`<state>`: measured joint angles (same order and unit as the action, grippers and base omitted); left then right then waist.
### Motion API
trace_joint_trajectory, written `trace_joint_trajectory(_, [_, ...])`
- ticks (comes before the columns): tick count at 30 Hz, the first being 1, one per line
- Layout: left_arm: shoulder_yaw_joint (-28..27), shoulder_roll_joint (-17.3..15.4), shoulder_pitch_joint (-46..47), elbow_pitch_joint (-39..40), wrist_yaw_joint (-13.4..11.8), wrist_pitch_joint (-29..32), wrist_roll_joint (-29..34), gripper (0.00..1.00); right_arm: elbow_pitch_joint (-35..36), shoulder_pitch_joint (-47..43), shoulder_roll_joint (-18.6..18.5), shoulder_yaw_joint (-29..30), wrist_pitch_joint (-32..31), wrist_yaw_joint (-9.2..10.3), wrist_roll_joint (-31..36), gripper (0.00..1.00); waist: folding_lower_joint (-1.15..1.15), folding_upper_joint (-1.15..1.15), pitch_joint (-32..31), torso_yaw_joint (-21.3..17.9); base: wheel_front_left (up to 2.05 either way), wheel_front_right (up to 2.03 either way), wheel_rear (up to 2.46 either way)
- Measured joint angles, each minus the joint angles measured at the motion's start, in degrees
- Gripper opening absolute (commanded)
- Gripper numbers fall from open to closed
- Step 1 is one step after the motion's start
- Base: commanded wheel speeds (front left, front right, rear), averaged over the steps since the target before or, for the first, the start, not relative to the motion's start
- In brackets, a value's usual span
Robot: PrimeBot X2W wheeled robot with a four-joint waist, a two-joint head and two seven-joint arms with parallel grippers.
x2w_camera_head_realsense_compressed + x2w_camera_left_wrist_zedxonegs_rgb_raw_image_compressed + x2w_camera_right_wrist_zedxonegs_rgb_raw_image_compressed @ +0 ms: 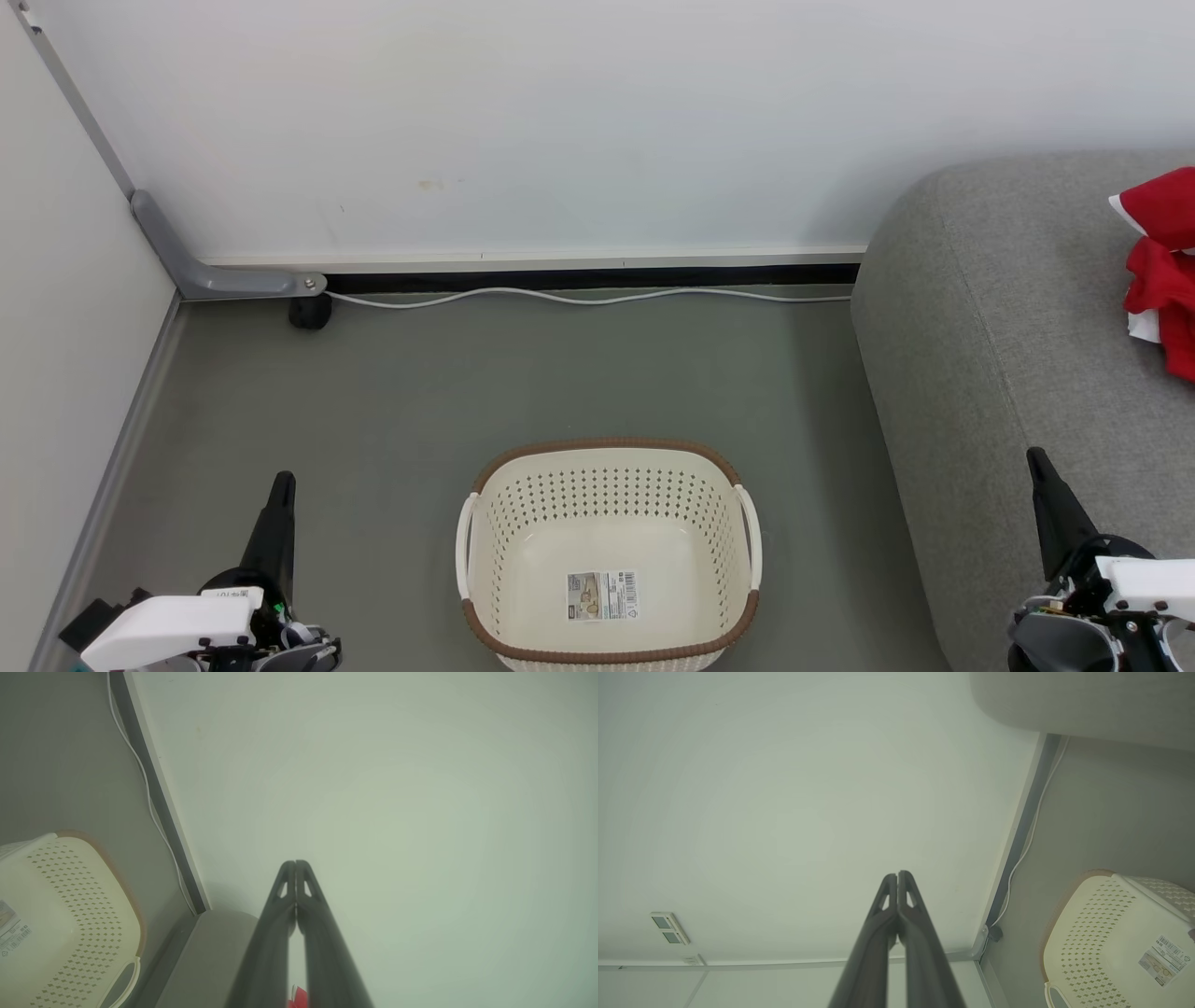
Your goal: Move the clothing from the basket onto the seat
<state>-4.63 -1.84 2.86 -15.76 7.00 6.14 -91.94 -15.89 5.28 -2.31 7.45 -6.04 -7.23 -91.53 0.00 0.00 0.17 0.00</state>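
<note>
Basket (607,446) sits empty on floor (373,392); red clothing (1162,271) lies on seat (990,327), far right. L end effector (283,480) and R end effector (1034,457) closed, empty. Risk: a needless reach cd shove the light basket.

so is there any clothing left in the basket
No, the basket holds just its barcode sticker on a bare floor, and the red clothing lies on the seat.

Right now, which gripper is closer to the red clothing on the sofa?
The right gripper, beside the sofa that holds the clothing; the left gripper is beyond the basket, over the floor.
</note>
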Motion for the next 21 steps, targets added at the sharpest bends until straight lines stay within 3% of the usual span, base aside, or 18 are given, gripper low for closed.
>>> trace_joint_trajectory(21, [-0.02, 0.00, 0.00, 0.03, 0.00, 0.00, -0.02, 0.00, 0.02, -0.01, 0.01, 0.02, 0.00, 0.00, 0.00, 0.00, 0.00, 0.00, 0.00, 0.00, 0.00, 0.00, 0.00])
